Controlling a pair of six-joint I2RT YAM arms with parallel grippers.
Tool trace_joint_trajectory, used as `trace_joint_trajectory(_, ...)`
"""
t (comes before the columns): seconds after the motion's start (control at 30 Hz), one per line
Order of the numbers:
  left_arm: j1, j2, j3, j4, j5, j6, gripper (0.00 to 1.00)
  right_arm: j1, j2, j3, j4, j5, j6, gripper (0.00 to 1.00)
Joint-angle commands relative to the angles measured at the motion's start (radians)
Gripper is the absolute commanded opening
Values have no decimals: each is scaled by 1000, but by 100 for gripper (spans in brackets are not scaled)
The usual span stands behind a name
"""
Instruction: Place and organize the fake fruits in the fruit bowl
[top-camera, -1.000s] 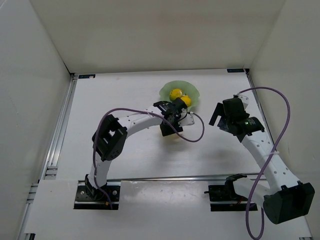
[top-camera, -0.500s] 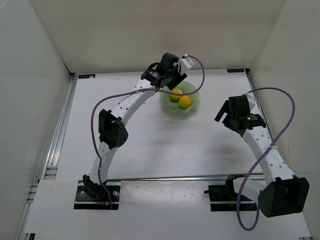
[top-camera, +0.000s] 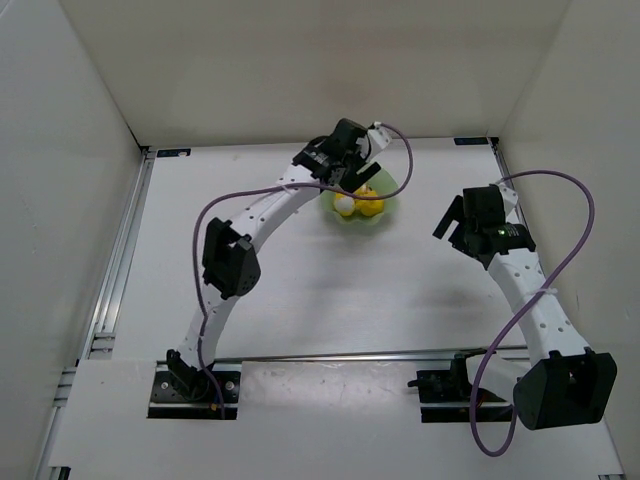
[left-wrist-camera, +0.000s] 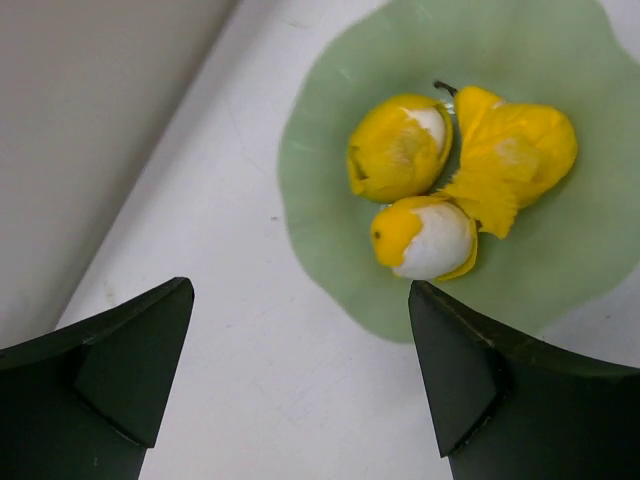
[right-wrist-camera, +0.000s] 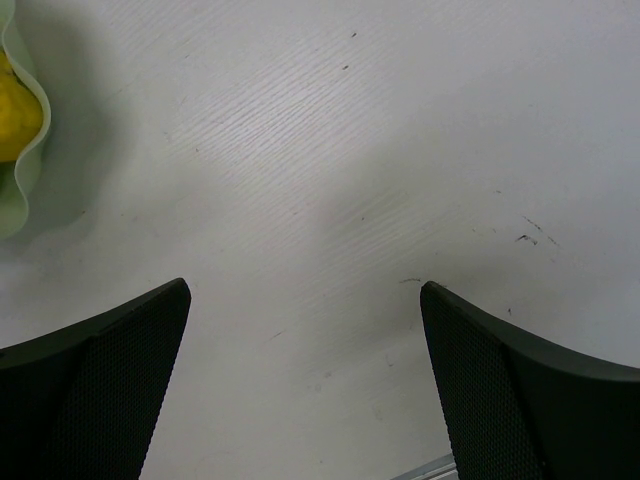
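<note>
Three yellow fake fruits lie close together in the pale green fruit bowl (left-wrist-camera: 325, 210): one with a white patch (left-wrist-camera: 395, 150), one mostly white (left-wrist-camera: 428, 240), and a curled one with a dark stem (left-wrist-camera: 515, 145). From above they show as a yellow and white cluster (top-camera: 358, 205) in the bowl (top-camera: 386, 214). My left gripper (top-camera: 348, 168) hangs open above the bowl's far left rim, nothing between its fingers (left-wrist-camera: 300, 300). My right gripper (top-camera: 450, 222) stands open and empty over bare table (right-wrist-camera: 303, 290) to the right of the bowl, whose rim (right-wrist-camera: 25, 190) and one fruit (right-wrist-camera: 15, 115) show at the left edge.
White walls close in the table on the left, back and right. An aluminium rail (top-camera: 118, 265) runs along the left side and another (top-camera: 330, 357) across the front by the arm bases. Purple cables (top-camera: 575, 260) loop off both arms.
My left gripper swung from the bowl's near side to its far side, then opened. A third fruit now lies in the bowl. The right arm drifted slightly.
</note>
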Motion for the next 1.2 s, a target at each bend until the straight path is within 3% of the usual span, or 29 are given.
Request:
trace_joint_trajectory(0.0,32,-293,-50,31,-51,-70,99,-3,-26,32,13,-4,0,100)
trace_joint_trajectory(0.17,140,-534,-295,31,-110,-124,99,-12,-55,3,13,-25,9,100)
trace_joint_trajectory(0.33,381,-717,-650,31,-110,-187,99,-46,-64,-18,-6,-74,-9,100)
trace_joint_trajectory(0.4,470,-783,-726,31,-110,-219,99,-72,-74,-18,-18,-83,-18,100)
trace_joint_trajectory(0.53,718,-913,-997,31,58,-274,99,-109,-94,-37,-27,-83,-27,100)
trace_joint_trajectory(0.67,789,-1021,-1189,31,90,-325,99,-147,-94,-37,-27,-83,-27,100)
trace_joint_trajectory(0.9,894,-1130,-1317,31,115,-379,99,-147,-54,-2,-36,-93,-18,100)
trace_joint_trajectory(1.17,957,-1110,-1296,31,106,-348,99,-147,-43,-1,-36,-112,-18,100)
